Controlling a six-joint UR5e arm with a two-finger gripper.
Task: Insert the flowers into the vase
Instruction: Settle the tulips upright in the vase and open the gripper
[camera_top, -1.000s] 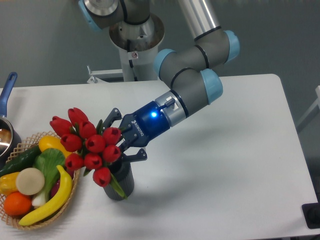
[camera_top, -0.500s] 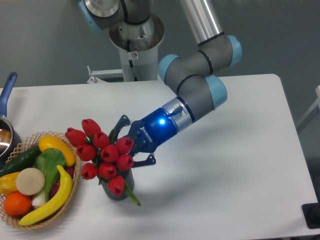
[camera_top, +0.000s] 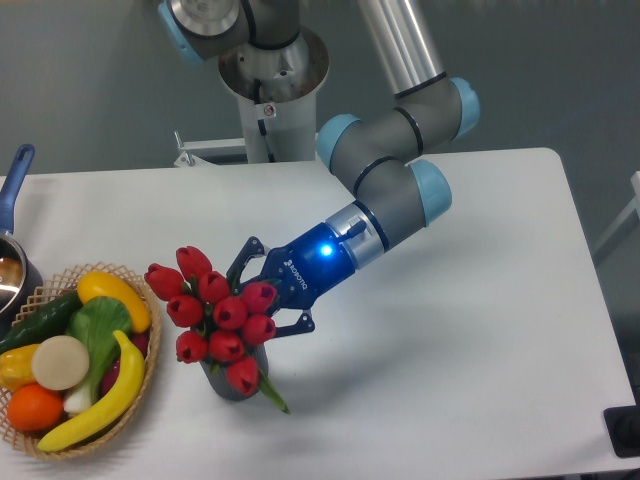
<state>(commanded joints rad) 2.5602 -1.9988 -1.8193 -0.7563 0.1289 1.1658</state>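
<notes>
Here the flowers (camera_top: 217, 317) sit at the gripper (camera_top: 262, 297), above the vase (camera_top: 228, 382).

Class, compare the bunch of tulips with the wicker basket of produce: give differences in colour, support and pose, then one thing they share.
Colour: the flowers are all red with green stems; the wicker basket holds mixed yellow, orange, green and white produce.
Support: the gripper is around the flowers; the basket sits free on the table.
Pose: the flowers tilt over the vase; the basket lies flat.
Shared: both are on the table's left.
</notes>
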